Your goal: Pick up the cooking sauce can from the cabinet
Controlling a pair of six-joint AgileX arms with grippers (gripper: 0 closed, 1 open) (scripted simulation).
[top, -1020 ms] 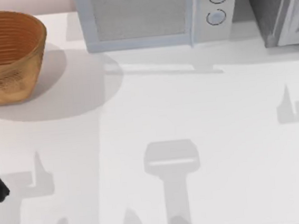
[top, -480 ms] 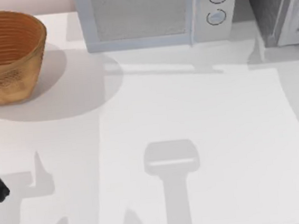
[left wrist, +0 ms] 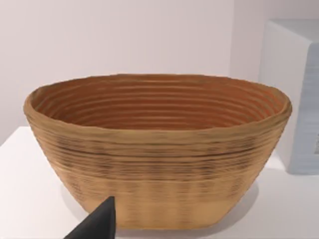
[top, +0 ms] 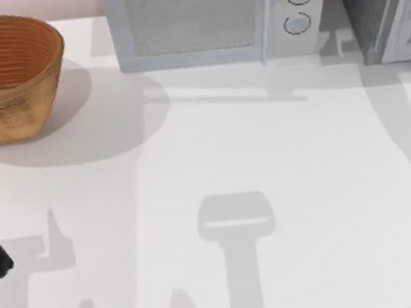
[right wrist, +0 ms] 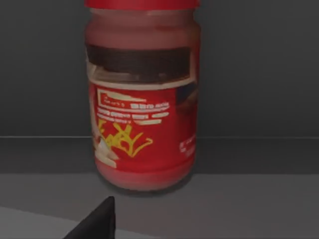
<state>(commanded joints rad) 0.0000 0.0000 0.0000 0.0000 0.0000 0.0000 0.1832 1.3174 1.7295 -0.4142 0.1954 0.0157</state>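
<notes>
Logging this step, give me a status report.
Left end effector parked facing the basket. Right end effector close in front of the cooking sauce can, no grip visible. Can upright inside the cabinet. Nothing between them.

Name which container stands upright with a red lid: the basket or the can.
The cooking sauce can: upright, red-lidded, on the dark cabinet shelf. The basket is woven, brown, open-topped.

The white tabletop [top: 264, 155] carries a woven basket [top: 9, 78] at far left, a microwave [top: 211, 22] behind centre, a grey cabinet [top: 384, 9] at far right; the cooking sauce can [right wrist: 142, 99] stands upright on the cabinet's shelf [right wrist: 239, 199].
</notes>
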